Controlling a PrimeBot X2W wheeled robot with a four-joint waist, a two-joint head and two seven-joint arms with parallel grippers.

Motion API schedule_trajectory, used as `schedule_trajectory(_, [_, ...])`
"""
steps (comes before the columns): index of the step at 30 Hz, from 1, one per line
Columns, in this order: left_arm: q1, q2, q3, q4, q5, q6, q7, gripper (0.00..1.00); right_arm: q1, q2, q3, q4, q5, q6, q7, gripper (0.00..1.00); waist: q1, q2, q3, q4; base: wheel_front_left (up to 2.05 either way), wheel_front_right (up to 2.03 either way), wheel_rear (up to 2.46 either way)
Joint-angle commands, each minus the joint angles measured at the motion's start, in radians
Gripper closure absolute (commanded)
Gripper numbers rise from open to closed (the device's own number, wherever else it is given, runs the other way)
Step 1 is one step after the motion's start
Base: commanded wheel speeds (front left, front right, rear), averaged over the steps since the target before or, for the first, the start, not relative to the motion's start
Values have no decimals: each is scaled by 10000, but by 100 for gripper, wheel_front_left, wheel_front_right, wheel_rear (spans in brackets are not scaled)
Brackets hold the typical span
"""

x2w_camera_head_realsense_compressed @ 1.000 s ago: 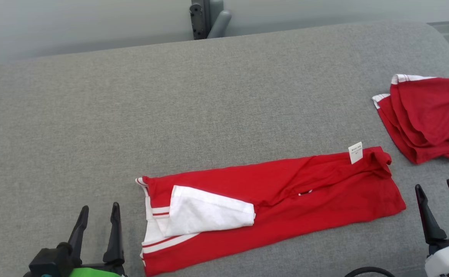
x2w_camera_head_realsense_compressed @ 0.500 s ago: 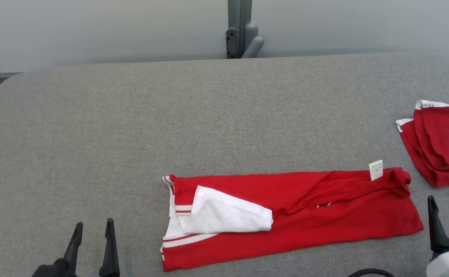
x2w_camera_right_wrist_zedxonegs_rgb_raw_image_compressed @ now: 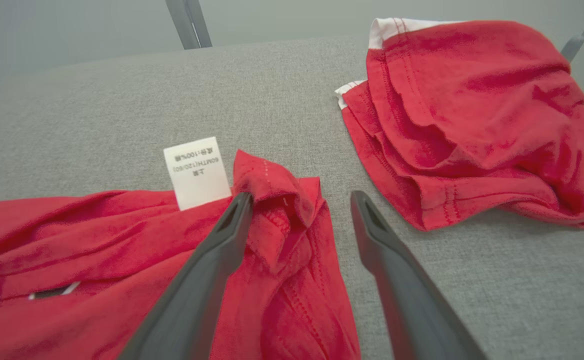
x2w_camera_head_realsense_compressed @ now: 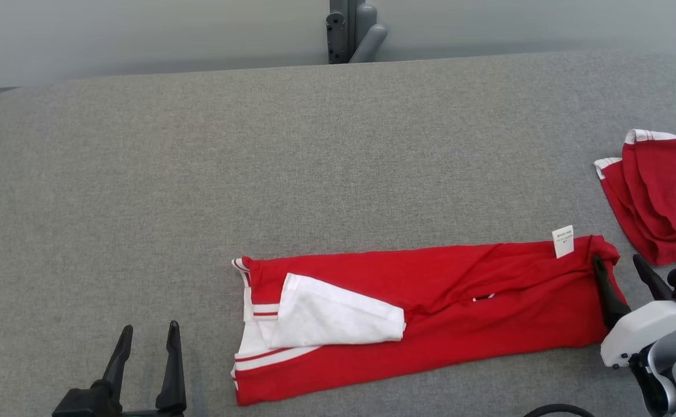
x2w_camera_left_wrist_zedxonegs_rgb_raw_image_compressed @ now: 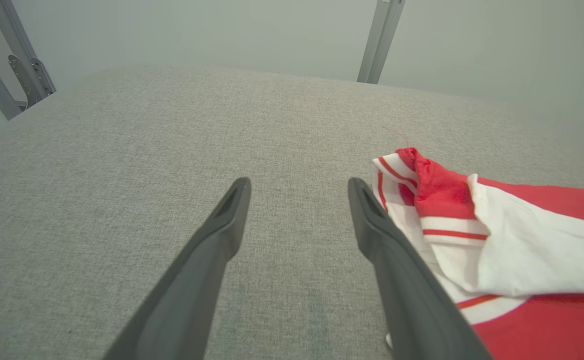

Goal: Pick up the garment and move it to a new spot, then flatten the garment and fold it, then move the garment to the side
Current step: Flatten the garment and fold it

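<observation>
**First inspector:** We begin with the grey table (x2w_camera_head_realsense_compressed: 199,174). What lies on it?

**Second inspector:** The garment (x2w_camera_head_realsense_compressed: 459,301) lies near the front edge, right of centre. It is a red shirt, laid as a long narrow band running left to right. We judge the lengthwise fold done and the cross fold not yet made.

**First inspector:** And the other red cloth?

**Second inspector:** A second shirt (x2w_camera_head_realsense_compressed: 668,197) sits bunched at the right edge, apart from ours. We take it to be outside this step.

**First inspector:** The grippers?

**Second inspector:** The right gripper (x2w_camera_head_realsense_compressed: 617,259) is at the band's right end with its jaws spread and nothing pinched. One finger is over the cloth and the other over bare table beside it. We cannot tell whether either touches. The left gripper (x2w_camera_head_realsense_compressed: 150,327) hovers left of the band's left end, jaws spread and empty, clear of the cloth.

**First inspector:** Smaller items?

**Second inspector:** A white sleeve (x2w_camera_head_realsense_compressed: 338,315) is turned over the red at the left end. A white label (x2w_camera_head_realsense_compressed: 563,241) stands at the rumpled far right corner.

**First inspector:** What is left?

**Second inspector:** By our reckoning, three steps: smoothing that corner, folding end to end, and moving the garment aside.
</observation>
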Motion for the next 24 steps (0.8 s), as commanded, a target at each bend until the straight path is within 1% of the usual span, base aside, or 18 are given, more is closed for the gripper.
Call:
schedule_trajectory(1, [-143,-19,67,26,93,-33,-26,0,-207,-27,93,212,-1,-17,56,0,0,-1,56,21,0,0,0])
schedule_trajectory(5, [-181,-20,133,26,184,-76,-26,0,-707,67,332,1202,271,-19,207,0,0,-1,146,97,0,0,0])
schedule_trajectory(9, [-230,-38,254,-15,185,-99,-26,0,-1035,0,650,1950,629,-19,467,0,0,-1,237,165,0,0,0])
schedule_trajectory(15, [-243,-63,343,3,178,-107,-26,0,-1369,-87,1175,2676,1264,-19,819,0,0,-1,346,204,0,0,0])
schedule_trajectory(18, [-264,-85,334,44,156,-111,-26,0,-1439,-77,1430,2933,1852,-19,1263,0,0,-1,356,232,0,0,0])
schedule_trajectory(19, [-281,-89,322,53,140,-113,-26,0,-1430,-97,1534,2988,2048,-19,1470,16,0,-1,352,249,0,0,0])
schedule_trajectory(20, [-296,-95,307,65,104,-112,-26,0,-1389,-134,1621,3048,2263,-19,1674,56,0,-1,343,271,0,0,0])
schedule_trajectory(21, [-306,-101,282,66,75,-113,-26,0,-1334,-187,1704,3092,2485,-21,1867,61,0,-1,334,290,0,0,0])
schedule_trajectory(22, [-318,-108,280,65,62,-114,-26,0,-1268,-250,1780,3131,2692,-21,2093,60,0,-1,330,303,0,0,0])
schedule_trajectory(23, [-322,-112,299,67,24,-110,-26,0,-1193,-290,1893,3095,2890,-21,2284,62,0,-1,326,312,0,0,0])
schedule_trajectory(24, [-319,-118,314,70,15,-111,-26,0,-1111,-353,1980,3034,3102,-22,2413,77,0,-1,317,317,0,0,0])
